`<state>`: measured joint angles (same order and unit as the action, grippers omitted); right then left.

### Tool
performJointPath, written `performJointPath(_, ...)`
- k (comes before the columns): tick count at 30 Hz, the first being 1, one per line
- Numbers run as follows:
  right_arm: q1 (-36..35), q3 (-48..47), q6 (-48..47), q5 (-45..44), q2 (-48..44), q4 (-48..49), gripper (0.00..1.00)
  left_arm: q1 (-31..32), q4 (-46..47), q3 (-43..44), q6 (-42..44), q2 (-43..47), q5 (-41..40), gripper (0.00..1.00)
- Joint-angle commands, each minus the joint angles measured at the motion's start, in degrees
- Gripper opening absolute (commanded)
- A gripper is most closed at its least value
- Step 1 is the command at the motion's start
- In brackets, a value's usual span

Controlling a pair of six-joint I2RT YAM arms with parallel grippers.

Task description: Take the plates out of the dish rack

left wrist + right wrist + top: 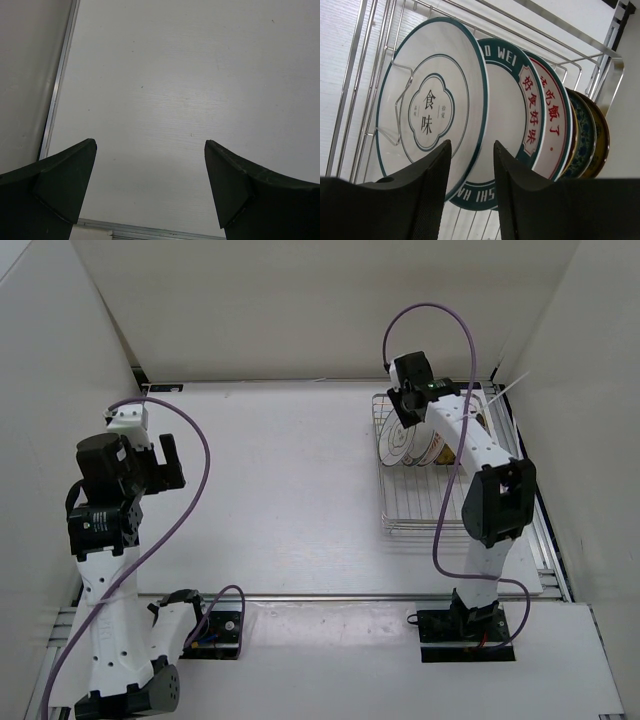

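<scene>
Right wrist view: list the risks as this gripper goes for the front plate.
1. The front plate stands close beside the second plate, so a finger of the right gripper could jam between them or pinch both rims.
2. A wire loop of the dish rack crosses the front plate's face. A slanted lift might snag it and drag the rack.
3. A rim-only grip may let the plate swing.
</scene>
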<state>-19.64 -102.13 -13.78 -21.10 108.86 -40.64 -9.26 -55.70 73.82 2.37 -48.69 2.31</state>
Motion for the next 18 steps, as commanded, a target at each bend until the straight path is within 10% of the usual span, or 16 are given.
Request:
performJointPath(1,0.0,-0.4,0.3,-1.0,1.6,2.1,0.43,-0.8,0.2,0.5,0.3,0.3,0.9,1.00)
performJointPath(18,-1.7,-3.2,2.1,-9.5,2.9,0.2,0.07,-0.8,0.2,0.0,0.3,0.3,1.4,1.00)
